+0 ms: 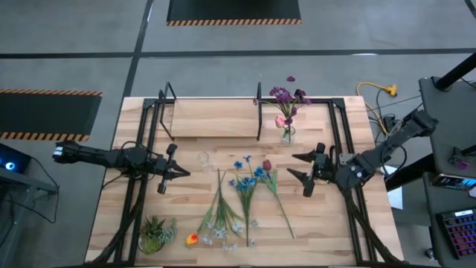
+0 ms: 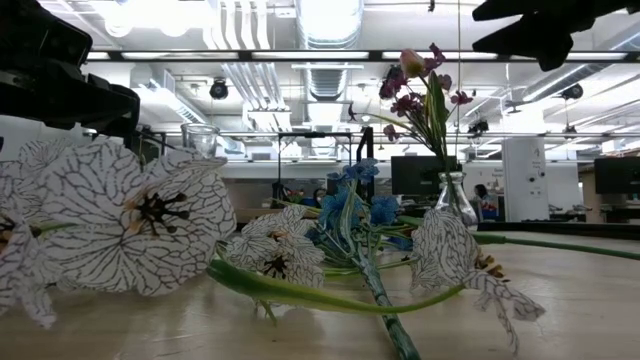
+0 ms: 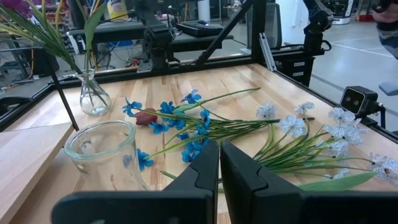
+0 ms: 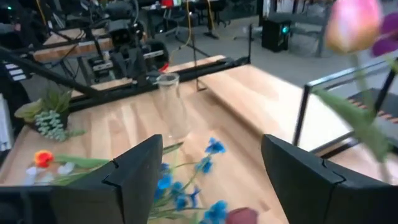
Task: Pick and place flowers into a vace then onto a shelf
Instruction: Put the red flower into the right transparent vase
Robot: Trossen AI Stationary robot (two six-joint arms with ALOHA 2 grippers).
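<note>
Several loose flowers [image 1: 245, 192] with blue, white and orange blooms lie flat on the table's near middle, and show close in the low view [image 2: 350, 225]. A small glass vase [image 1: 287, 135] stands on the table at the shelf's right end and holds purple and pink blooms. The shelf [image 1: 212, 119] is a light plank with black brackets at the far middle. My left gripper [image 1: 184, 172] hovers left of the flowers, shut and empty [image 3: 219, 168]. My right gripper [image 1: 295, 167] hovers right of them, part open and empty [image 4: 211, 180].
An empty clear glass jar [image 1: 204, 158] stands between the left gripper and the flowers, near the shelf's front edge [image 3: 102, 152]. A small spiky potted plant [image 1: 152, 234] sits at the near left corner. Black frame rails run along both table sides.
</note>
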